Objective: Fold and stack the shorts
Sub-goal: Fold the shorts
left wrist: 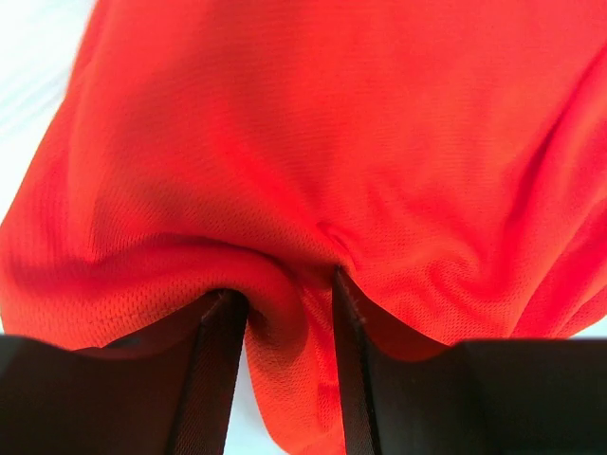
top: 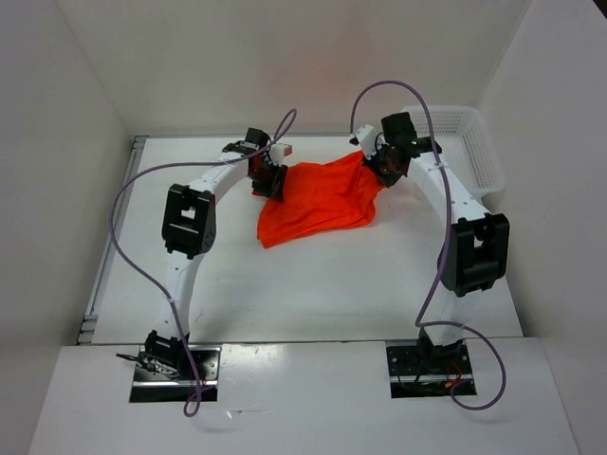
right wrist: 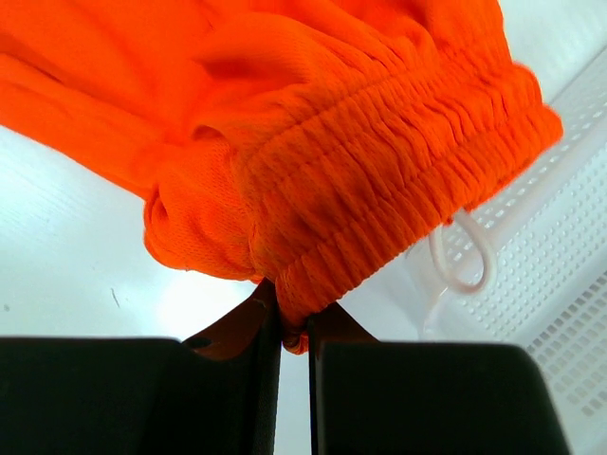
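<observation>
You see bright orange shorts (top: 318, 201), finely mesh-patterned, with a white drawstring (right wrist: 489, 256). The basket (top: 484, 152) is white, dotted with small holes.

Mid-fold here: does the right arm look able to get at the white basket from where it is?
Probably yes. The basket sits just beside the right gripper with nothing between, though that gripper is shut on the shorts and the left gripper holds their other end.
</observation>
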`<state>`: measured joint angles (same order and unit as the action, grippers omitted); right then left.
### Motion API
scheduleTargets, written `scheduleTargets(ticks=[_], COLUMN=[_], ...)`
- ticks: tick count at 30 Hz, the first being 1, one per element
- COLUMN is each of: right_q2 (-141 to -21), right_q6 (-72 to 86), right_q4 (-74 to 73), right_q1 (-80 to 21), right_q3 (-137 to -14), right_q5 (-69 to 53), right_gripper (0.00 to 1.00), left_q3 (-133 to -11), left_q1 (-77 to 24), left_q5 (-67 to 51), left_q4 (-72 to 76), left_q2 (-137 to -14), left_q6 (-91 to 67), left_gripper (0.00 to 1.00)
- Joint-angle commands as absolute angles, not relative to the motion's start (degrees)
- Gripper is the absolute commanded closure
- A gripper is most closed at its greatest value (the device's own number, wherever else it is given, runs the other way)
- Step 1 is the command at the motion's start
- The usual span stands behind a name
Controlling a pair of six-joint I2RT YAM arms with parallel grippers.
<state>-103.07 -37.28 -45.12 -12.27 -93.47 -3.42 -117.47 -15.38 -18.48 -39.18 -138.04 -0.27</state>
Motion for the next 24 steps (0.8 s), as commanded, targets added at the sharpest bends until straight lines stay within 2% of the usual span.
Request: scheduleTargets(ticks=[1,7,13,17,24], right_q2=[-99.76,-106.15,-114.76,-118.73,-123.92], right_q6=[-34.28,-33.22,-34.88,-36.30,-36.30], right_q4=[-45.09,-43.77,-47.62,-49.83,-49.31], right_q1=[-15.99,-26.08,-33.65,-39.88,-43.24], right_q3=[-97.29,-100.80,-107.74,-112.58,-117.85], right_q5=[-2.99,0.53,1.85,1.14,2.37], right_gripper=[1.00,1.00,1.00,1.00,1.00], left_q3=[-120.05,-117.44,-109.70,-105.12,-103.89], left_q1=[-16.61,-15.82,-10.99,-9.32,-6.68], left_q5=[-18.90,-14.07,-11.07,-11.07,-13.80], left_q4=[-42.71,-42.54,-39.82,-39.29,-39.29], left_q2=[-143.34,-140.20,-133.87,-132.63,-133.15], left_q6=[0.00,0.00,0.00,0.00,0.00], left_gripper=[0.52,0.52,0.44,0.44,0.44])
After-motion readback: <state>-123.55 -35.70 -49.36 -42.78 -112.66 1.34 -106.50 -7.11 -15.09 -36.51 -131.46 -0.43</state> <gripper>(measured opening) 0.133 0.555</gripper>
